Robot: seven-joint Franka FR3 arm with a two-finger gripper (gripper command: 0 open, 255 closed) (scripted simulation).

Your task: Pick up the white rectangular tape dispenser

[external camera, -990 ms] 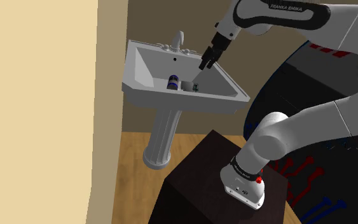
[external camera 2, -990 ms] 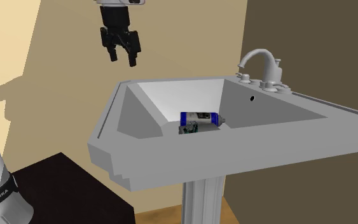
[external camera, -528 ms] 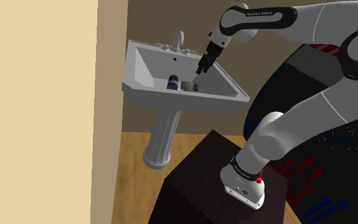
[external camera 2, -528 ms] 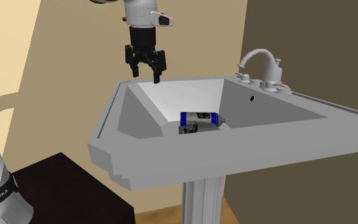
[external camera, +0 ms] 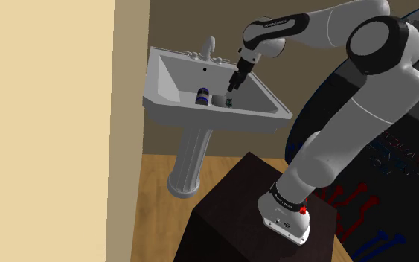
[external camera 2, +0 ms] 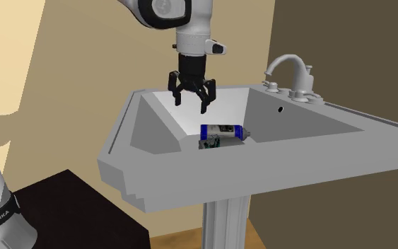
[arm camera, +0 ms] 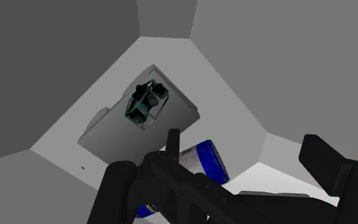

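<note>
A beige wall [external camera: 51, 112] takes up the shoulder view's left. Next to it stands a grey pedestal sink [external camera: 200, 117] with a curved grey tap [external camera 2: 289, 67] at its back rim. On the basin floor a blue-and-white cylinder [external camera: 202, 97] lies on its side. Just beside it, toward the shoulder view's right, the grey rectangular tape dispenser [arm camera: 140, 108] lies flat, with a dark teal mechanism on top. The black end effector [external camera 2: 191, 104] hangs over the basin above the dispenser, not touching it, its fingers spread apart and holding nothing. Further right, the white arm [external camera: 371, 104] arches down to the dark box stand [external camera: 230, 216], which sits on a wooden floor [external camera: 155, 223].
</note>
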